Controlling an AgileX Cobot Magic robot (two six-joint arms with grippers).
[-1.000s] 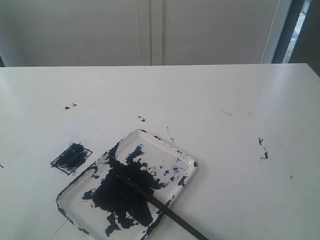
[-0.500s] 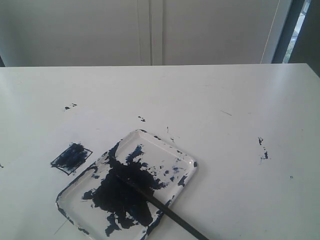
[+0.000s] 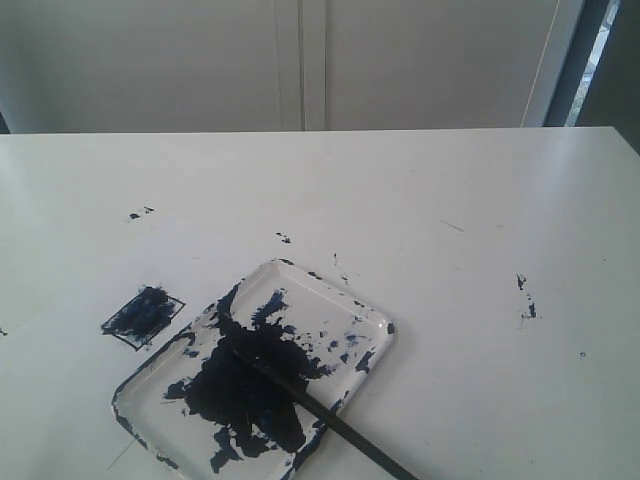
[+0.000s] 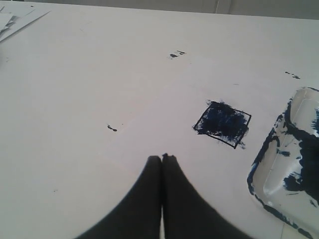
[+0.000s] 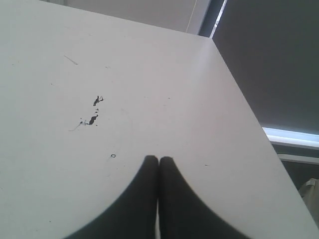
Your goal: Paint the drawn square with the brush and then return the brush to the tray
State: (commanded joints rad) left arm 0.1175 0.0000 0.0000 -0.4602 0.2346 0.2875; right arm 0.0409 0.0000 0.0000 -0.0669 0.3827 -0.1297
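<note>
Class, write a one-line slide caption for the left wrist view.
Shut, empty left gripper over the table; the square is painted blue, next to the smeared tray.

It looked like a bare lab or test room: a plain white bench (image 3: 450, 330) flecked with dark paint specks (image 3: 525, 295), flat pale wall panels (image 3: 300, 60) behind, and a narrow window strip (image 3: 600, 50) alongside.

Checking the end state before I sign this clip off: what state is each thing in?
Square: painted dark blue, streaky.
Brush: lying with its tip in the tray, handle sticking out over the rim.
Tray: smeared with dark paint.
Left hand: shut, empty.
Right hand: shut, empty.
</note>
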